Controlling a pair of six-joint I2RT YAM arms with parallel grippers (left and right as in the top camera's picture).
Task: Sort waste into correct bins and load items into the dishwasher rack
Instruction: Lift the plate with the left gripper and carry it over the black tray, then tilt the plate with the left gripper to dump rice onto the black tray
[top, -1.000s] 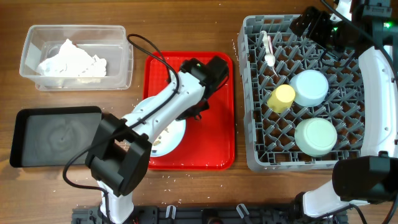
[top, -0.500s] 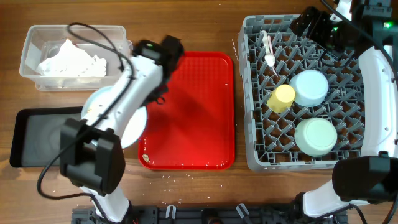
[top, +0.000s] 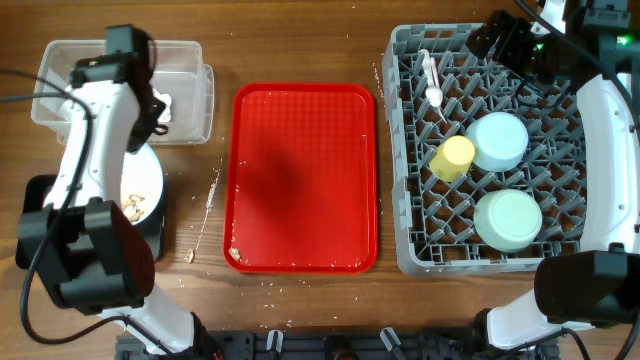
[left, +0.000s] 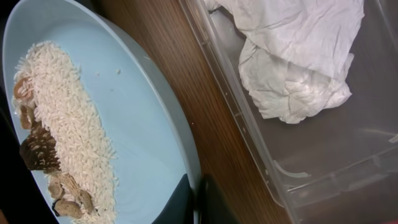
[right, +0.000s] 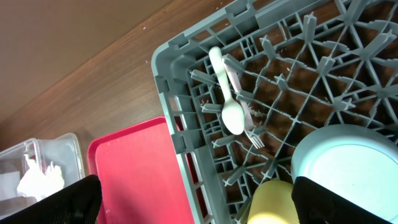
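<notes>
Bowls, cup, spoon in rack; napkins binned. L gripper clamps plate, frame left, scraps undumped. R gripper wide, empty.

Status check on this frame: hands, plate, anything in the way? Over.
Left hand shut on light blue plate rim; rice and scraps aboard, over black tray. Right hand open above dishwasher rack corner. No obstruction seen.

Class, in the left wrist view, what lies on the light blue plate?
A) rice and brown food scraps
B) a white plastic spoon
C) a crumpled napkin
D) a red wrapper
A: white rice and brown scraps lie on the light blue plate, whose rim the left gripper pinches.
</notes>
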